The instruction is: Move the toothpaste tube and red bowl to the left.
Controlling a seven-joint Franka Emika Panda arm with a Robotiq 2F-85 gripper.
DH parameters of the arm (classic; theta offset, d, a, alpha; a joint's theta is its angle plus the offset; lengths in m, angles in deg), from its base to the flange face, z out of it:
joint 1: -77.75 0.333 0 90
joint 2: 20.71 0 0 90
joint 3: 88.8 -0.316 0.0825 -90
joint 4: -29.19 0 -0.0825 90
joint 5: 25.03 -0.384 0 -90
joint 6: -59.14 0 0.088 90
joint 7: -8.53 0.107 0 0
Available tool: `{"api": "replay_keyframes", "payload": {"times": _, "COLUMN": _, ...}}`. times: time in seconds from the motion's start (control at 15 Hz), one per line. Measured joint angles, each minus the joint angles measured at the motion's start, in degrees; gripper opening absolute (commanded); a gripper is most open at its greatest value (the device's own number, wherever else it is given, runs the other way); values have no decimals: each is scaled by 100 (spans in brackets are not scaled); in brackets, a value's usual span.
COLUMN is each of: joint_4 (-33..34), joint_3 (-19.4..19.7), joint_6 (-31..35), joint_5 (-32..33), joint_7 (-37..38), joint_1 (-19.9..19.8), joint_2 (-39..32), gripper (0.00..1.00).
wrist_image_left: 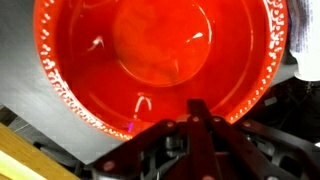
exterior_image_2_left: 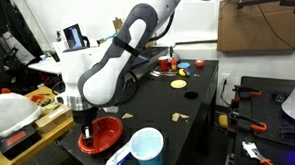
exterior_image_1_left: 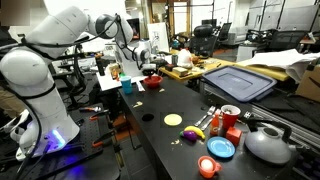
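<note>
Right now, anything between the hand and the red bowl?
Nothing visible. In the wrist view the hand is already at the red bowl, shut just inside its rim, with no object between them.

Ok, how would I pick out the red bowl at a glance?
On the black table, look at the end under the white arm, where the fingers are shut inside a bowl. That is the red bowl: round, shallow, red with a white dotted pattern around its rim, next to a light blue cup and bigger than the small orange-red cup.
</note>
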Motion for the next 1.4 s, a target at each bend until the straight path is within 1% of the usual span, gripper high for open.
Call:
{"api": "replay_keyframes", "payload": {"times": 0.2, "joint_4": -28, "joint_3": 78, "joint_6": 246, "joint_5": 2, "joint_7": 5, "joint_1": 1, "joint_2": 2, "gripper": 0}}
{"api": "replay_keyframes", "payload": {"times": 0.33, "joint_4": -80, "joint_3": 287, "joint_6": 464, "joint_5": 42, "joint_7": 30, "joint_1": 1, "joint_2": 51, "gripper": 0}}
{"api": "replay_keyframes", "payload": {"times": 0.47, "joint_4": -243, "joint_3": 601, "joint_6": 607, "joint_5": 117, "joint_7": 103, "joint_1": -3, "joint_2": 238, "gripper": 0}}
{"api": "replay_keyframes", "payload": {"times": 0.6, "joint_4": -512, "joint_3": 977, "joint_6": 634, "joint_5": 284, "joint_7": 308, "joint_1": 10, "joint_2": 586, "gripper": 0}}
{"api": "replay_keyframes", "payload": {"times": 0.87, "joint_4": -1323, "joint_3": 1670, "joint_6": 601, "joint_5": 744, "joint_7": 864, "joint_1": 47, "joint_2": 1610, "gripper": 0}}
{"api": "replay_keyframes", "payload": {"times": 1.0, "joint_4": -1745, "joint_3": 1923, "joint_6": 404, "joint_5": 970, "joint_7": 1122, "joint_1": 59, "joint_2": 2160, "gripper": 0}}
{"api": "replay_keyframes", "payload": {"times": 1.13, "joint_4": -2114, "joint_3": 2068, "joint_6": -69, "joint_5": 1094, "joint_7": 1284, "joint_1": 29, "joint_2": 2691, "gripper": 0}}
{"api": "replay_keyframes", "payload": {"times": 1.4, "joint_4": -2612, "joint_3": 2054, "joint_6": -1347, "joint_5": 1094, "joint_7": 1294, "joint_1": -201, "joint_2": 3573, "gripper": 0}}
